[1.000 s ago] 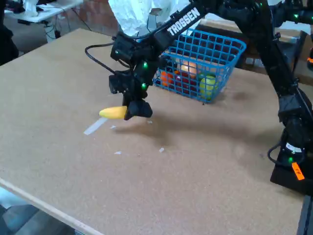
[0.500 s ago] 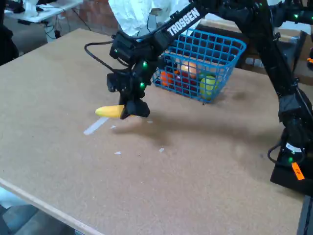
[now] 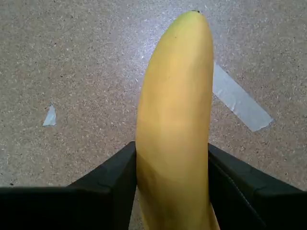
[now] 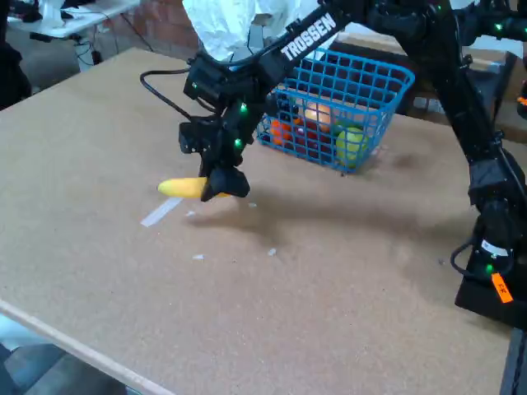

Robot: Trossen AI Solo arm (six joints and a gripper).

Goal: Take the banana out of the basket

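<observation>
Table (image 4: 329, 313) of brown particle board, its near edge cut off in the fixed view. Black robot arm (image 4: 428, 58) crossing and partly hiding the blue wire-grid basket (image 4: 387, 86), whose contents read only as blurred red, orange and yellow-green shapes. Black pincer (image 4: 221, 183) closed on the smooth bright-yellow banana (image 3: 175, 120), outside the basket, just above the table; the stem end is hidden between the fingers (image 3: 110, 184). Strip of pale tape (image 3: 240, 103) partly covered by the banana.
</observation>
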